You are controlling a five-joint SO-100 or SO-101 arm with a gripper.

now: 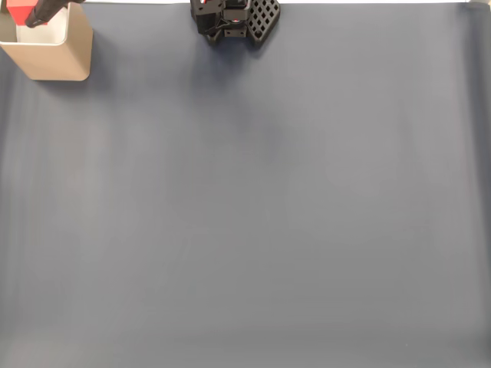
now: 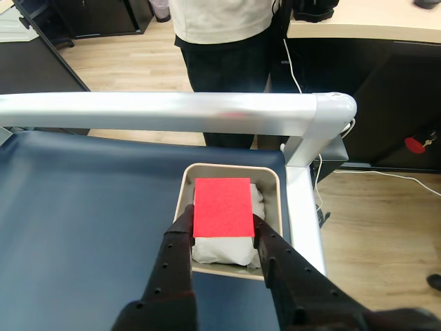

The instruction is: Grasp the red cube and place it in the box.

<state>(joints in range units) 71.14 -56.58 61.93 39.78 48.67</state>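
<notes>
1. The red cube (image 2: 222,207) sits clamped between the two black fingers (image 2: 178,243) of the claw (image 2: 222,226) at the centre of the wrist view, its flat top face turned to the camera.
2. The claw is pinching the red cube from both sides, one finger on its left edge and one on its right.
3. The cube hangs directly over the opening of the box (image 2: 272,181), with white crumpled material (image 2: 224,249) showing under and around it inside the tan walls; whether it touches that material cannot be told.
4. In the fixed view the red cube (image 1: 20,13) appears as a red patch at the upper left corner of the frame, above the box (image 1: 54,60), with a dark part of the claw crossing beside it.
5. The box stands on the dark blue tabletop (image 1: 245,215) near its corner; in the wrist view it lies just beside the silver rail (image 2: 172,112) that runs across the frame and bends down at the right.
6. The arm's black base (image 1: 234,19), with a perforated plate, sits at the top centre of the fixed view, well apart from the box.
7. Beyond the rail in the wrist view, a person (image 2: 220,41) in a light top and dark trousers stands on a wooden floor (image 2: 372,234), with a white cable trailing across it at the right.
</notes>
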